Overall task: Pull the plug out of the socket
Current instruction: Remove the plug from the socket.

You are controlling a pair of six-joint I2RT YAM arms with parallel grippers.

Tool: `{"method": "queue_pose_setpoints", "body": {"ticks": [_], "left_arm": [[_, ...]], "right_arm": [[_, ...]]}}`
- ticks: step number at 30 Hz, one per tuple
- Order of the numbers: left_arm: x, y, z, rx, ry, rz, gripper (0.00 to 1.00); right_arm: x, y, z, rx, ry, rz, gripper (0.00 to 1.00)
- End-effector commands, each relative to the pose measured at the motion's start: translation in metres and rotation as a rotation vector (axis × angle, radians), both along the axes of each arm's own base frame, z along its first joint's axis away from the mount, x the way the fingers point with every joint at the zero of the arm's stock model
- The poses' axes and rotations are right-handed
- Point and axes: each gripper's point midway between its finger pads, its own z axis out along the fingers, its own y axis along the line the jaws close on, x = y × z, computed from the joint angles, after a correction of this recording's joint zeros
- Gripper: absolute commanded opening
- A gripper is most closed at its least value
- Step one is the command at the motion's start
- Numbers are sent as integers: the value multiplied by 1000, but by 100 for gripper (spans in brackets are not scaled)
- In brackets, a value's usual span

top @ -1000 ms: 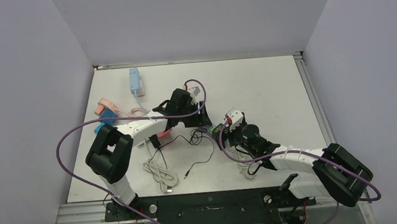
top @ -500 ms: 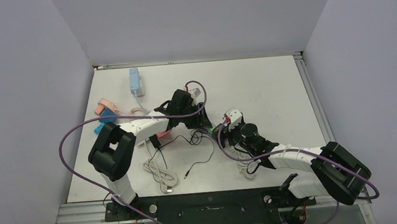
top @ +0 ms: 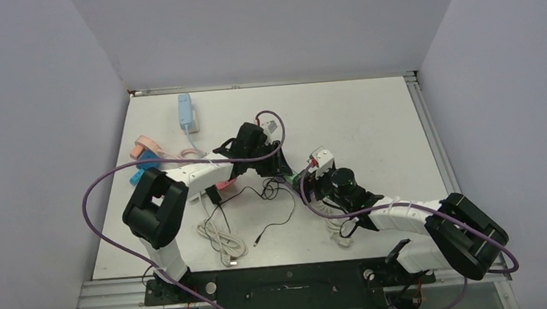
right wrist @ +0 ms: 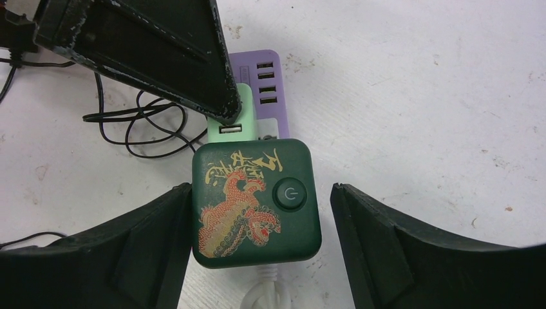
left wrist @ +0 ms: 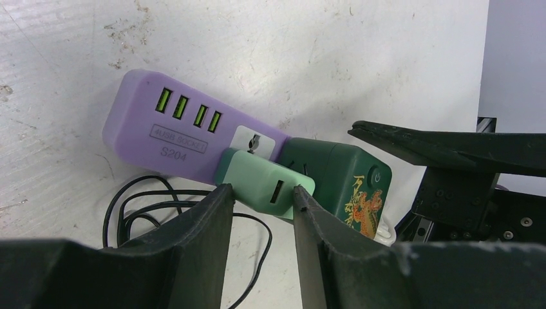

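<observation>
- The white table (top: 371,117) carries everything; the sockets and the plug lie near the middle of the top view.
- The left arm (top: 191,177) reaches from the lower left towards the centre, with its elbow bent and its wrist pointing down and to the right.
- The right arm (top: 401,214) lies low along the table from the lower right and points to the upper left, so the two grippers meet nose to nose.
- The purple socket strip (left wrist: 167,129) lies flat, with its four USB ports facing up.
- The dark green socket cube (right wrist: 254,199) sits on top of the strip's end. The right gripper (right wrist: 261,190) stands wide apart around it: one finger touches the cube's left edge and the other is clear of it.
- The light green plug (left wrist: 264,183) sits on the strip's end and touches the cube. The left gripper (left wrist: 259,190) has its fingers narrow on both sides of the plug and they seem to touch it. I cannot tell whether they grip it firmly.
- A thin black cable (left wrist: 141,206) loops under the left fingers.
</observation>
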Motion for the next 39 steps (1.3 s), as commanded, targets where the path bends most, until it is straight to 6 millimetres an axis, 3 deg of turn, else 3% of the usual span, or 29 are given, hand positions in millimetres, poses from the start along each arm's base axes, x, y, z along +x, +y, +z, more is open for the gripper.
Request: {"method": "queue_pose_setpoints", "body": {"ticks": [1,10,19,39], "left_arm": [[6,-2,-6,19,-3,3,34],[4,-4,-9,31,0,-6,33],[2,-5,-16,49,6,-11,33],[-4,-9,-34,98,28,-37,31]], "right_arm": [[13,5,17,39,-33,-10,74],[14,5,16,52,-18,-9,48],[16,-1,19,94,-7,-18,38],[1,16,21,-65,-125,-22,23]]}}
